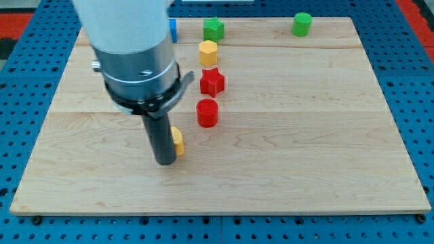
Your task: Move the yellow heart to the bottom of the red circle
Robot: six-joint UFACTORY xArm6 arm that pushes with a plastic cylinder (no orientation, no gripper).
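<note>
The yellow heart (178, 140) lies left of centre on the board, mostly hidden behind my rod; only its right edge shows. My tip (165, 162) rests on the board just left of the heart and a little below it, touching or nearly touching it. The red circle (207, 112) stands to the upper right of the heart, a short gap away.
A red star (211, 81) sits above the red circle, a yellow hexagon (208, 51) above that, and a green star (213, 28) at the top. A green circle (302, 24) is at the top right. A blue block (172, 30) peeks out beside the arm. The wooden board (305, 156) lies on a blue pegboard.
</note>
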